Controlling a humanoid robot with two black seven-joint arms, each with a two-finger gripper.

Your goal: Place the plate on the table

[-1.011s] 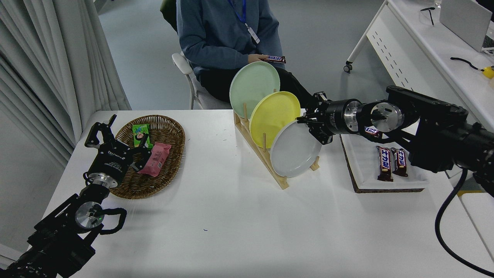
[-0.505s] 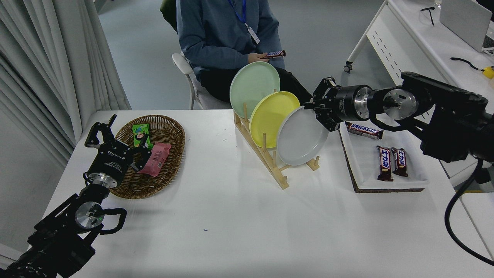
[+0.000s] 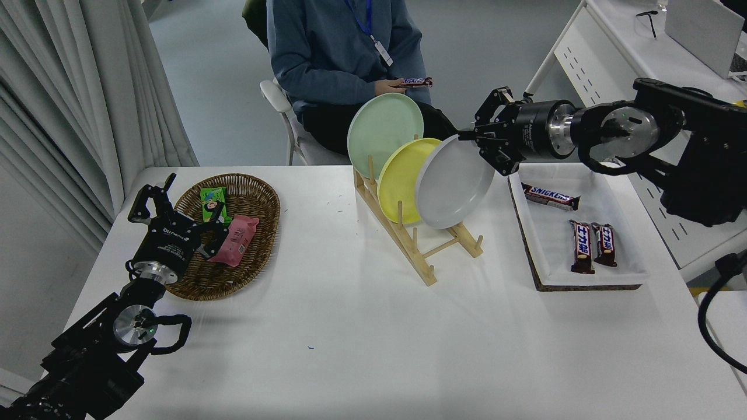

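We have the right pincer [image 3: 480,142] clamped on the upper right rim of the grey plate [image 3: 454,182]. Plate is tilted, face toward the camera, lifted clear of the wooden rack [image 3: 421,247] — its lower edge hangs above the rack's front slots, not touching the worktop [image 3: 362,344]. It overlaps the yellow plate [image 3: 402,178] from our viewpoint; we can't tell whether the two touch. Yellow plate and light green plate [image 3: 382,131] stand in the rack behind it.

Right arm comes in from the right edge, roughly level, above the white tray [image 3: 548,256]. Tray holds three chocolate bars: one near its far left corner [image 3: 551,197], two side by side nearer us [image 3: 593,245].

Left pincer [image 3: 153,201] is parked at lower left, fingers apart, over the near edge of the wicker basket [image 3: 257,245]. Basket holds a green packet [image 3: 212,203] and a pink packet [image 3: 236,240].

A person [image 3: 344,52] sits at the far side, hand [image 3: 390,87] holding a chocolate bar.
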